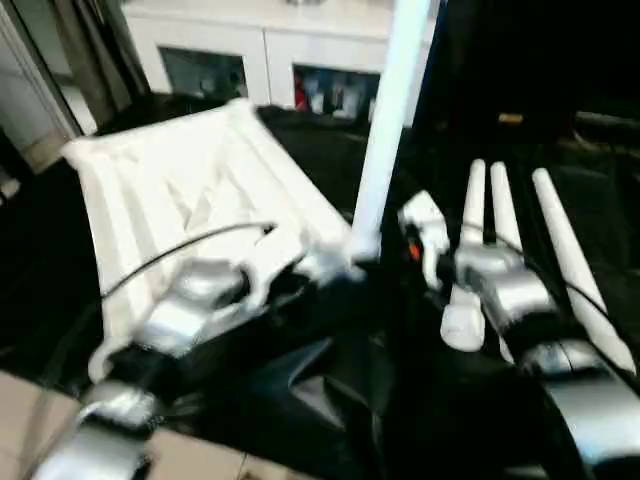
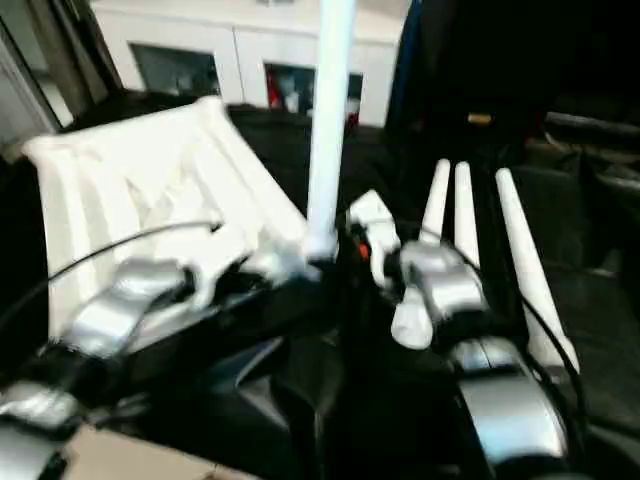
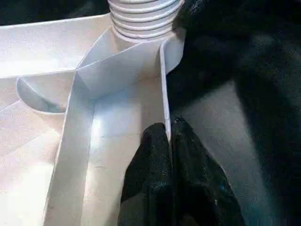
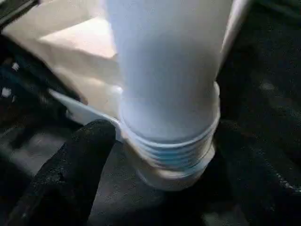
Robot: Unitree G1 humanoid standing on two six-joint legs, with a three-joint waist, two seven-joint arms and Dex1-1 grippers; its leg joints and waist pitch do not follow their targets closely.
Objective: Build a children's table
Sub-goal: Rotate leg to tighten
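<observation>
Fingers of the left gripper (image 3: 169,141) pinched a thin rim wall of the upturned tabletop (image 1: 190,190). Beyond them, one leg (image 1: 385,130) stood upright, its threaded end in a corner socket, between the right gripper's (image 4: 160,155) wide-spread fingers. Three legs (image 1: 505,215) lay beside on dark cloth (image 1: 330,400); a cabinet (image 1: 270,50) stood behind.

The white ribbed tabletop (image 1: 190,190) lies underside up, one leg (image 1: 385,130) upright in its corner socket; three legs (image 1: 520,250) lie beside.

No legible text, labels, brand marks or numbers on any surface; tabletop (image 1: 190,190) and legs (image 1: 560,260) unmarked.
</observation>
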